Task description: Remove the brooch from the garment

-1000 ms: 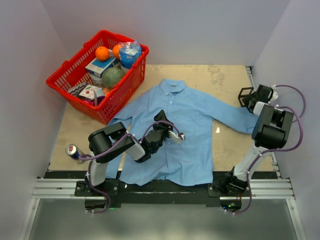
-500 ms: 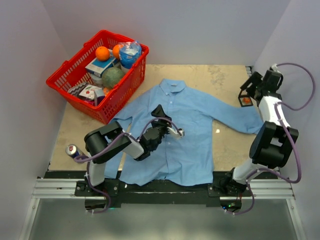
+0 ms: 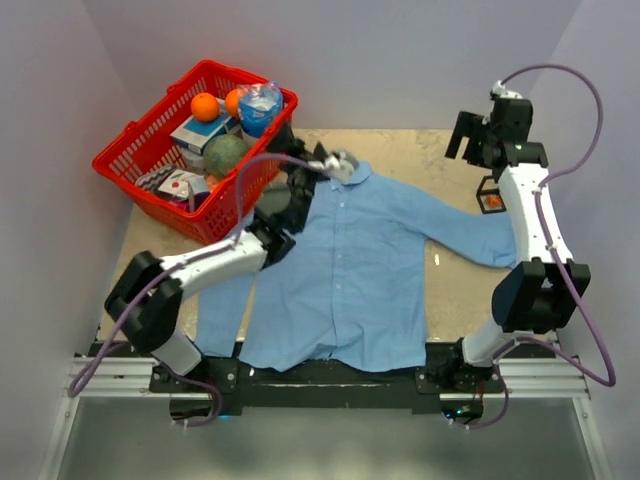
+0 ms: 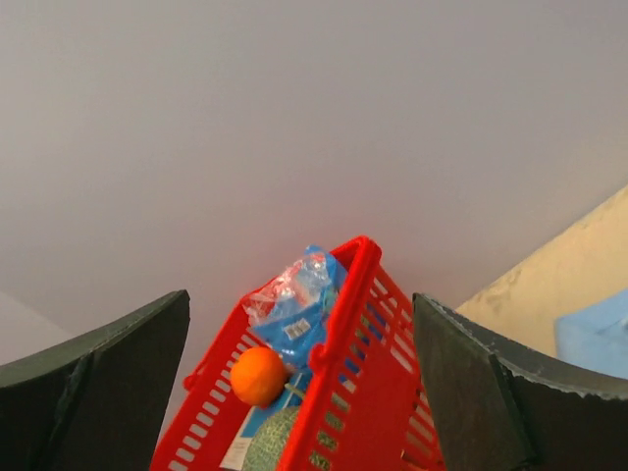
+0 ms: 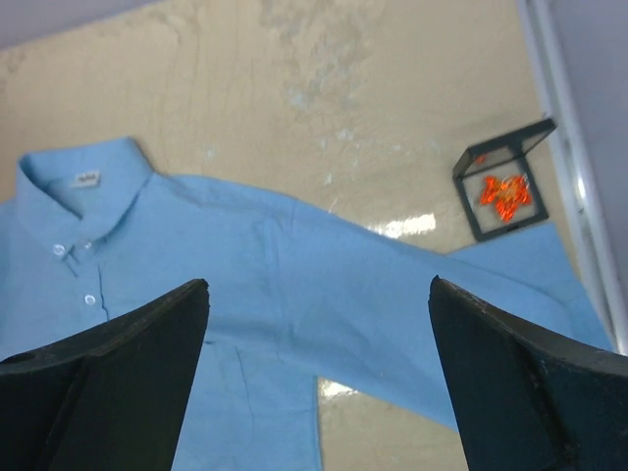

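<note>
Top view: garment [image 3: 350, 260] lies flat on the table [image 3: 450, 290], front up, collar away from the arm bases. No ornament visible on the cloth. The brooch [image 3: 491, 202] sits in a small black-framed box [image 3: 490, 186] on the table, just beside the cuff of the sleeve on the right. Right gripper [image 3: 468, 140] is raised above and behind that box, apart from it. Left gripper [image 3: 337, 163] hovers at the collar, next to the red basket [image 3: 235, 195].

Left wrist view: left gripper [image 4: 299, 297] is released, fingers wide apart, nothing between them. It looks at the basket and the wall, not the shirt; only a blue corner of the garment [image 4: 599, 334] shows.

Right wrist view: right gripper [image 5: 319, 294] is also spread wide and empty. The brooch [image 5: 503, 193] lies inside the box [image 5: 491, 221], clear of the garment [image 5: 245, 275].

Judgement: removal looks done, with the brooch off the cloth and parked in the box. Nothing obvious left except parking the arms.
</note>
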`<state>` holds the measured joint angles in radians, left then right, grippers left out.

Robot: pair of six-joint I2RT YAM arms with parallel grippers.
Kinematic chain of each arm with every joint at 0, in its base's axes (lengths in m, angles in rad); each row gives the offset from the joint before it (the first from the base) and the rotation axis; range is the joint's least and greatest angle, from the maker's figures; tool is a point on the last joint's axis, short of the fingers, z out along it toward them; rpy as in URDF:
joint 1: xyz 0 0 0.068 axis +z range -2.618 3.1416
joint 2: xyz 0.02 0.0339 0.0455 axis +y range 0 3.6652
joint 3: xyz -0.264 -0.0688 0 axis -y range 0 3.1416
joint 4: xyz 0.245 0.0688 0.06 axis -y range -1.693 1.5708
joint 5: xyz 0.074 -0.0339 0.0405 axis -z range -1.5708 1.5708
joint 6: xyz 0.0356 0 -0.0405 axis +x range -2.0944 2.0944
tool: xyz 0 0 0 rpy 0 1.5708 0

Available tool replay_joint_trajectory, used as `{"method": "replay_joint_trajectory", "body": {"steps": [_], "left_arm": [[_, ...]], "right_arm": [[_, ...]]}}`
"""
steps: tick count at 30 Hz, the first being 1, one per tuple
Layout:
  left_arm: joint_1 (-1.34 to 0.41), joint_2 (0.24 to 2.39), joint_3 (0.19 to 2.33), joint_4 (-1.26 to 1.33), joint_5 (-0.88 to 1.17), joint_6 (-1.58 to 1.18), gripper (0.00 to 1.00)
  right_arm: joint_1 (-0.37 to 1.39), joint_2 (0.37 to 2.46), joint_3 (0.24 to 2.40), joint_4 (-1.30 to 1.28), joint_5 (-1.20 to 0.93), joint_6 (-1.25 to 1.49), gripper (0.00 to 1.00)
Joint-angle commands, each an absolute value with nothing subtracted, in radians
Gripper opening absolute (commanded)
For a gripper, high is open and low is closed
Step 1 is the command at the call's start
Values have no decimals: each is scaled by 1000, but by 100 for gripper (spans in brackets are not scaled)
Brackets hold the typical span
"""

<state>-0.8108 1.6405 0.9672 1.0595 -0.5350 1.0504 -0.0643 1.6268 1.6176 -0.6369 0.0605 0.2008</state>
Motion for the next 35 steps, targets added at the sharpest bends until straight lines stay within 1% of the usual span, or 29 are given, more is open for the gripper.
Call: {"method": "replay_joint_trajectory", "body": {"steps": [1, 2, 4, 7, 8, 11, 12, 16, 19, 20, 22, 24, 29, 35], "left_arm": [[-729, 1473, 1264, 438, -419, 583, 99], [-726, 1460, 1279, 343, -411, 513, 99], [-724, 1412, 1263, 296, -408, 456, 99], [-701, 1333, 1189, 255, -449, 248, 99], [-660, 1324, 1183, 174, -445, 69, 99], [-544, 1324, 1204, 17, -303, -194, 99], [-529, 1327, 1213, 6, -292, -212, 99], [-520, 1353, 1252, 55, -330, -135, 99], [-511, 1371, 1284, 110, -391, -34, 99], [-496, 1374, 1301, 121, -414, 25, 99], [-474, 1399, 1342, 92, -432, 60, 99], [-433, 1420, 1410, 40, -404, 74, 99], [-373, 1378, 1321, 104, -364, 60, 99], [-371, 1281, 1229, 123, -377, 8, 99]], "right_arm": [[-57, 1549, 1744, -615, 74, 144, 98], [-55, 1539, 1727, -595, 74, 143, 98], [-55, 1502, 1698, -536, 55, 140, 98], [-54, 1459, 1638, -467, 2, 150, 99], [-52, 1447, 1609, -453, -26, 152, 99], [-40, 1433, 1594, -437, -106, 158, 99], [-35, 1434, 1594, -437, -109, 158, 99], [-8, 1463, 1641, -428, -121, 133, 99], [-8, 1515, 1710, -425, -124, 130, 99], [17, 1544, 1729, -425, -126, 130, 99], [17, 1569, 1782, -437, -115, 132, 99], [17, 1592, 1818, -463, -107, 129, 99], [18, 1585, 1862, -501, -117, 72, 99], [18, 1528, 1868, -545, -57, 26, 99]]}}
